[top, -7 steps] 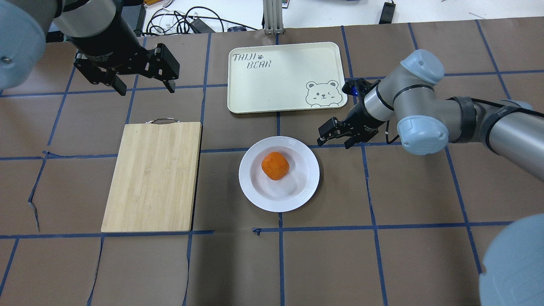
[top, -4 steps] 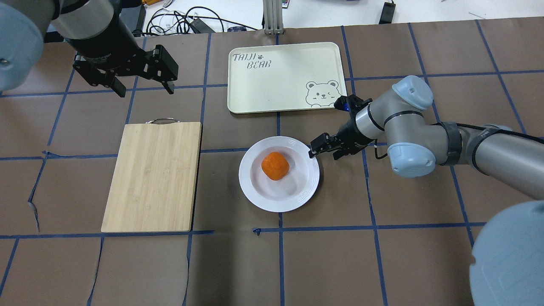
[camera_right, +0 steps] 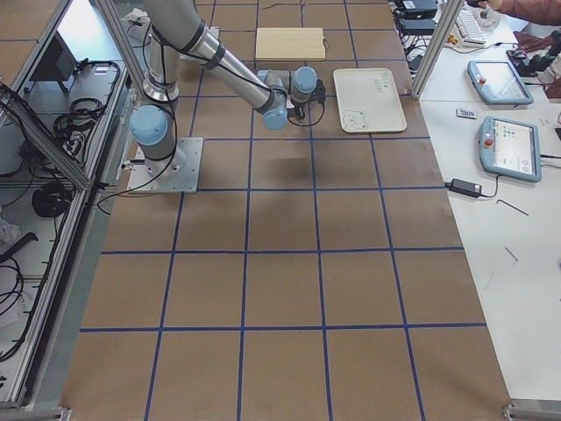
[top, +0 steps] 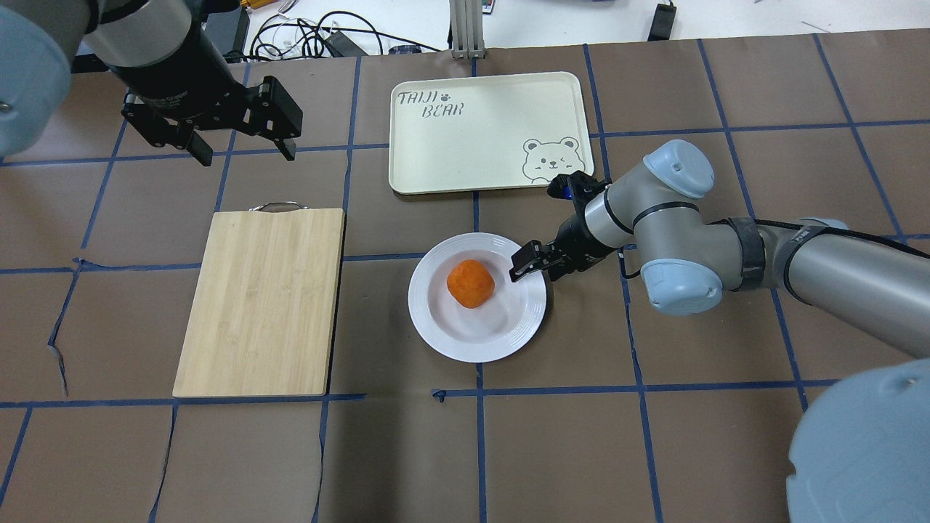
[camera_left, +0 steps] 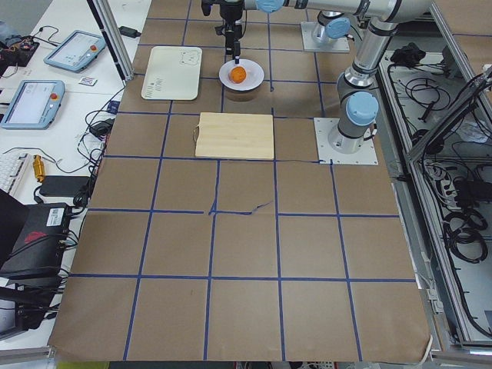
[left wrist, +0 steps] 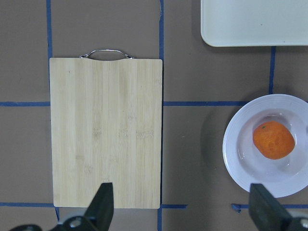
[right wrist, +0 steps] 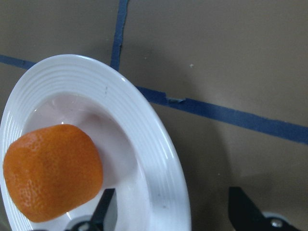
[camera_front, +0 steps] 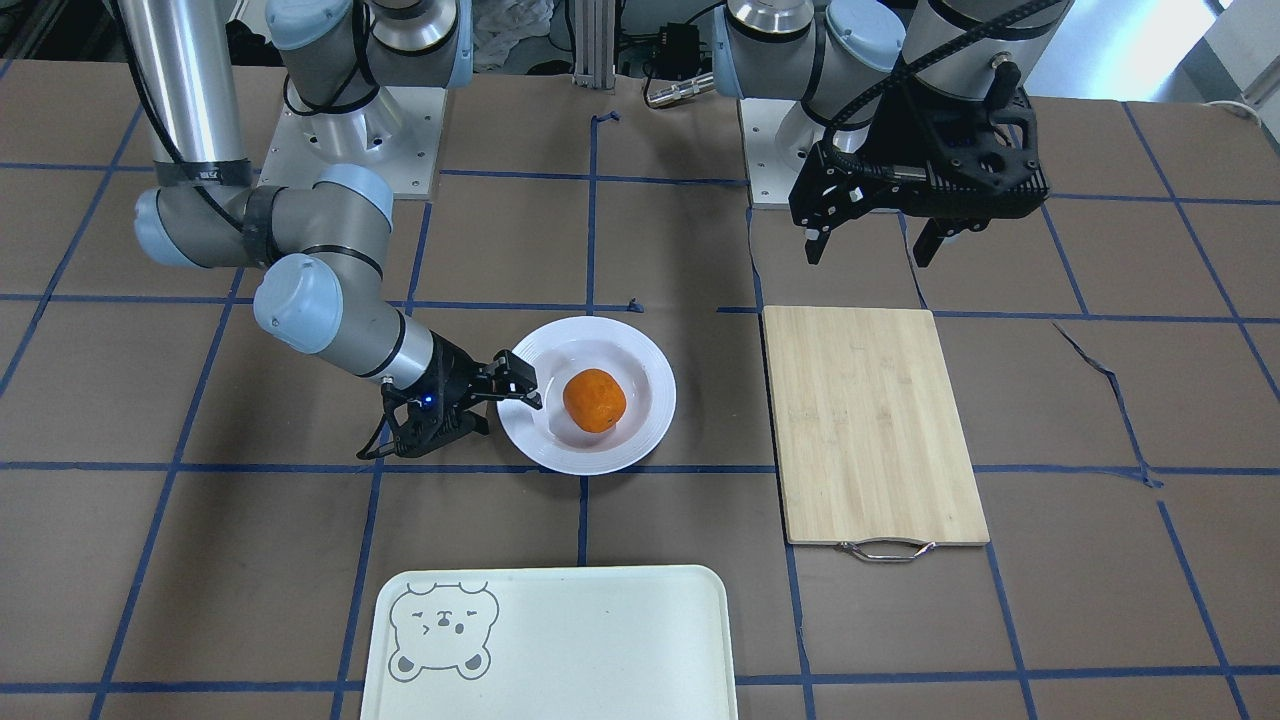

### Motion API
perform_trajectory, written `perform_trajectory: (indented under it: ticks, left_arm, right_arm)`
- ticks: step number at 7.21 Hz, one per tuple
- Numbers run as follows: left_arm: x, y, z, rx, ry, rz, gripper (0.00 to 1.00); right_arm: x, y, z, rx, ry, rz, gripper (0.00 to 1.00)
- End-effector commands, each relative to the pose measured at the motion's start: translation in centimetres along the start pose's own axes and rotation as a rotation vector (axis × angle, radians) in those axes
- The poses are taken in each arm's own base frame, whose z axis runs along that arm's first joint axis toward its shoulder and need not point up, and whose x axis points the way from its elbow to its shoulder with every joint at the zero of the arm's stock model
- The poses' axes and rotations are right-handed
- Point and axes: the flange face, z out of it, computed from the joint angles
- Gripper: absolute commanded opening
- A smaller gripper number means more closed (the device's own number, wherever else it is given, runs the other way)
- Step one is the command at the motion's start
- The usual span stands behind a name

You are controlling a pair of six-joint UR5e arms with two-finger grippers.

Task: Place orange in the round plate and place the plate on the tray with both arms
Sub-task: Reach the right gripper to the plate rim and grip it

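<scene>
Now the orange (top: 471, 283) lay in the plate (top: 465, 343); right gripper (top: 536, 270), open and empty, straddled its rim; left gripper (top: 247, 154) hung open, empty.

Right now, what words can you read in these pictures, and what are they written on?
"TAIJI BEAR": on the tray, in the corner diagonally opposite its bear face.
White lettering on the left arm, by the wrist: too small to read.
Screens of the teach pendants on the side bench: too small to read.
</scene>
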Motion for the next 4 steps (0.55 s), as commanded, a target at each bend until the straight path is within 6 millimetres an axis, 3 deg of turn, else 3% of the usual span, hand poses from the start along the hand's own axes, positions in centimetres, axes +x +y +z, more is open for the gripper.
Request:
perform_trajectory:
  ticks: [1, 4]
  left_arm:
    - [0.0, 0.1, -0.1, 0.002, 0.002, 0.003, 1.00]
    - [-0.1, 0.0, -0.2, 0.003, -0.004, 0.001, 1.00]
  right_arm:
    - [-0.1, 0.2, 0.2, -0.005, -0.001, -0.002, 0.63]
    - [-1.6, 0.6, 1.1, -0.022, -0.003, -0.029, 0.38]
